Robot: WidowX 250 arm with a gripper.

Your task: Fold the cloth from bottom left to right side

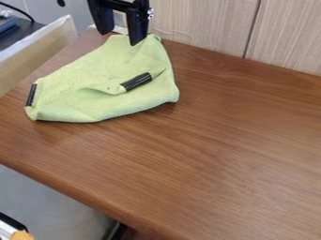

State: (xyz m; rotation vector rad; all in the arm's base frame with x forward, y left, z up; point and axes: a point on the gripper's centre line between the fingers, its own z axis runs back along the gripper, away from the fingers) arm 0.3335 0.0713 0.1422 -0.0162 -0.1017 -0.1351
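The brown wooden table [232, 154] takes up most of the view, its near edge slanting from the left side down toward the bottom, its grain running across the top. Behind it stands the pale wood-grain wall [201, 23], split by a dark upright seam. Below the table's near edge, at lower left, lies a smooth grey surface [50, 201]. The green cloth [81, 96] rests on the table's upper left part, rumpled and roughly three-cornered, wider low down and narrowing toward its top, which lies near the wall; a raised crease crosses its middle. A pale board [37, 51] slants along the table's left side. The black gripper [119, 38] hangs from the top edge over the narrow top of the cloth, its two fingers set wide with a gap between them and nothing held; the right-hand one in the view overlaps the cloth, though whether it touches I cannot tell. Beyond the board, at upper left, is a dark surface [25, 30] with a blue thing [7, 24] on it. One black strip [136, 81] sits slantwise by the crease, and another [31, 94] runs along the cloth's left end.
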